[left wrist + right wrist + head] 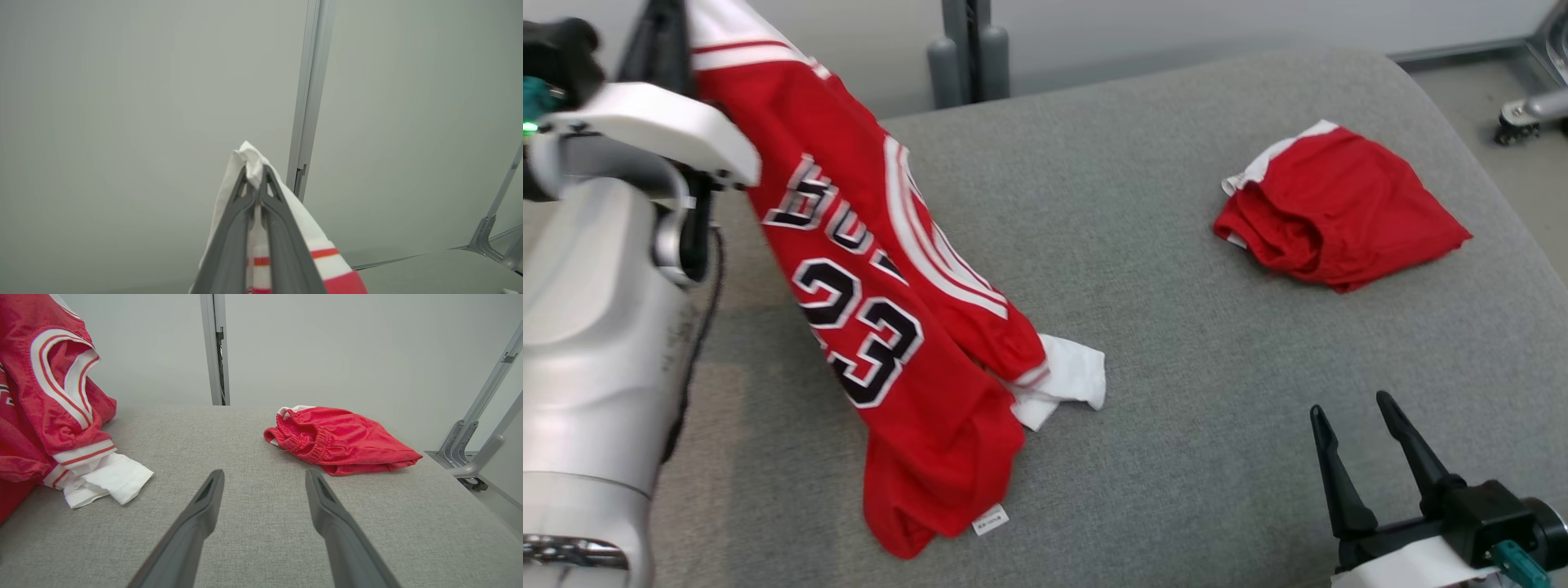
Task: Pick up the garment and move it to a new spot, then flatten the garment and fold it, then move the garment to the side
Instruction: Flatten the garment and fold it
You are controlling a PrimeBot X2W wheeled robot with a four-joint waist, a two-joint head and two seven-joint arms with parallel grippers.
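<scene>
The garment [874, 318], a red jersey with black "23" lettering, hangs from the upper left and trails onto the grey cushion, its white sleeve [1066, 380] and lower hem lying on the surface. In the left wrist view my left gripper [255, 171] is shut on a bunch of the garment's white sleeve cloth [249, 157], held up in the air. In the right wrist view the garment [49, 404] drapes at the left. My right gripper [1347, 412] stands open and empty low over the cushion's front right, also as right gripper [263, 477] with its jaws wide apart.
A smaller crumpled red cloth with a white edge [1331, 208], seen as red cloth [339, 439] ahead of my right fingers, lies at the back right of the grey cushion [1176, 245]. Metal posts [968, 49] and a wheeled frame [1531, 114] stand behind the cushion.
</scene>
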